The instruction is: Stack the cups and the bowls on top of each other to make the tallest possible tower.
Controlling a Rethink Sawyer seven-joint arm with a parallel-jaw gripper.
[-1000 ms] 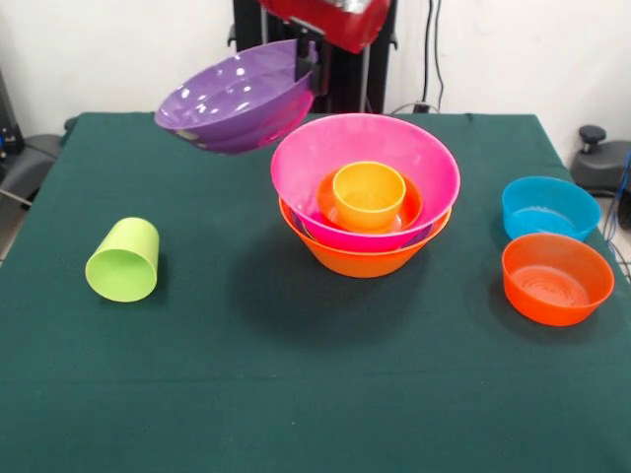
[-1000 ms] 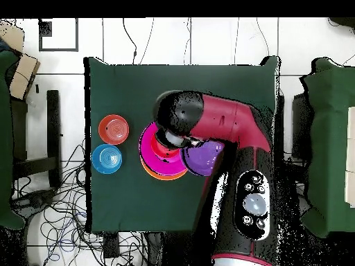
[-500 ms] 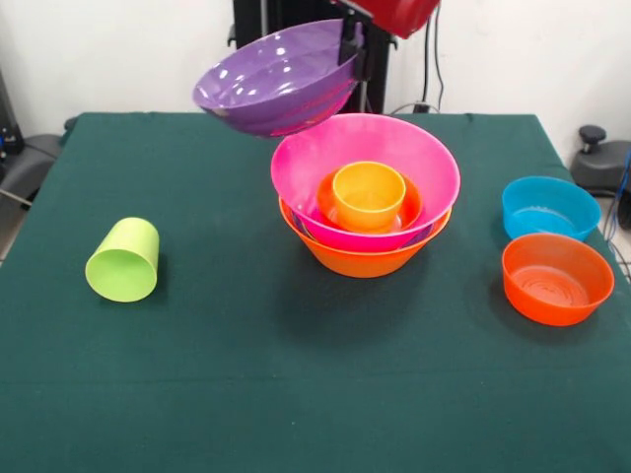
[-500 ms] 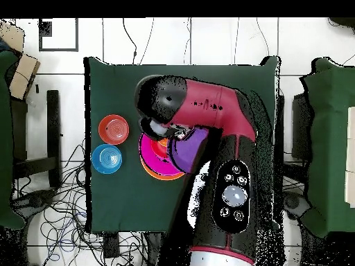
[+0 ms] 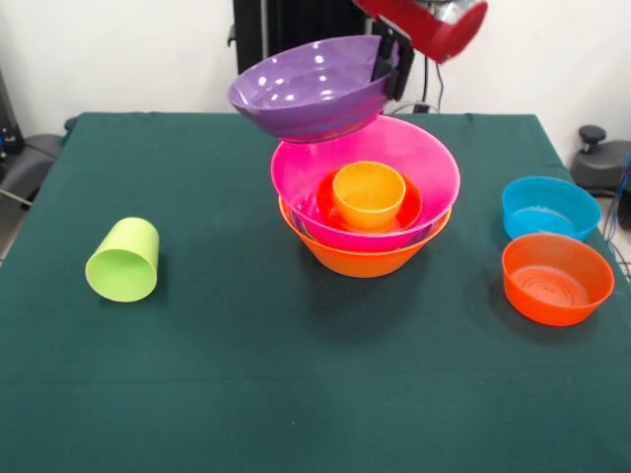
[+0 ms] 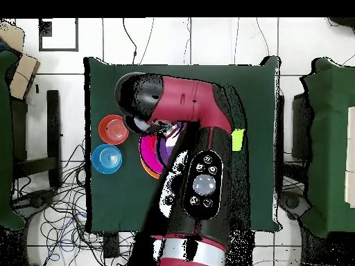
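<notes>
Though glossy and likely slippery, the purple bowl looks light and stiff, best held by its rim, where the front view shows the fingers pinching it, hung tilted above the tower. Overhead, the arm hides that grip, leaving only a purple sliver beside the pink.

Bowls: seven – purple pair, pink, yellow-orange, red-orange two, blue; cups: two – orange, lime
</notes>
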